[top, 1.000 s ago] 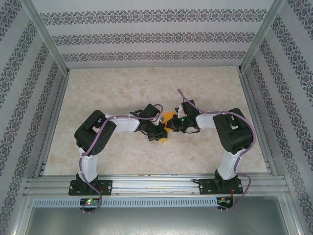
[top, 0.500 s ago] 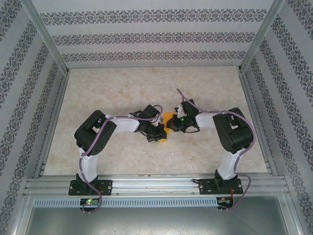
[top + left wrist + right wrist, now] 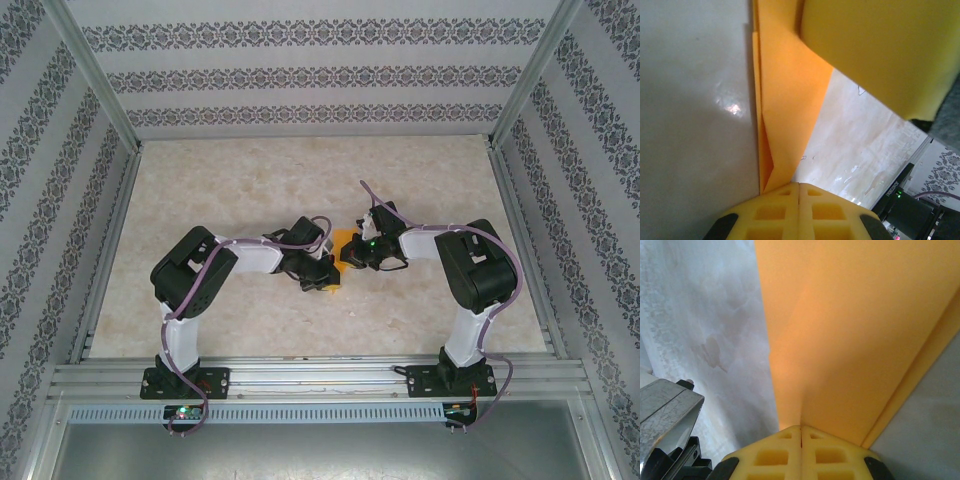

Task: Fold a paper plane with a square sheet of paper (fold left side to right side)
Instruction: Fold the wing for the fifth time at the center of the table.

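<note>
Saw the left gripper (image 3: 799,186) & right gripper (image 3: 801,429) each pinched tight on the orange paper (image 3: 345,241), mid table (image 3: 250,180), prob. lifted slightly. Pulling apart out of sync could've torn it or skewed the crease

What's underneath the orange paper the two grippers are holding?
Beige table shows around the folded orange paper, pinched by the left gripper and right gripper. The patch directly beneath is covered.
</note>
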Robot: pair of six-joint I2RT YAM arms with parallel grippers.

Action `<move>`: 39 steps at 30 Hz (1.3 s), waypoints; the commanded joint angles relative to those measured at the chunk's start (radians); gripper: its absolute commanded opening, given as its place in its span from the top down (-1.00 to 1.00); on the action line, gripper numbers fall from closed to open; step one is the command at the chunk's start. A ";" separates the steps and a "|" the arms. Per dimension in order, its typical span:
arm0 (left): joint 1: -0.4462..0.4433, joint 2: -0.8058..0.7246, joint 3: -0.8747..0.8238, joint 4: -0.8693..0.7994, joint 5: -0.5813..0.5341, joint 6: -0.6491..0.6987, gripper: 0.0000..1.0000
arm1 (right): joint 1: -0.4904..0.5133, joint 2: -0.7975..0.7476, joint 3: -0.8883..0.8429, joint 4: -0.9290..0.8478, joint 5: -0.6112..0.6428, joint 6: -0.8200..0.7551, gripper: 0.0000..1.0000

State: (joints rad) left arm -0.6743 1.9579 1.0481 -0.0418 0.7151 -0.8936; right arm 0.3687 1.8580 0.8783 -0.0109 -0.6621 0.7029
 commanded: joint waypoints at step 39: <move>-0.002 -0.125 0.034 -0.137 -0.008 0.092 1.00 | 0.001 0.056 -0.027 -0.218 0.170 -0.039 1.00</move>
State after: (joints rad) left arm -0.6792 1.7878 1.0485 -0.1680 0.6815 -0.8360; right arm 0.3695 1.8576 0.8967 -0.0631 -0.6571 0.6739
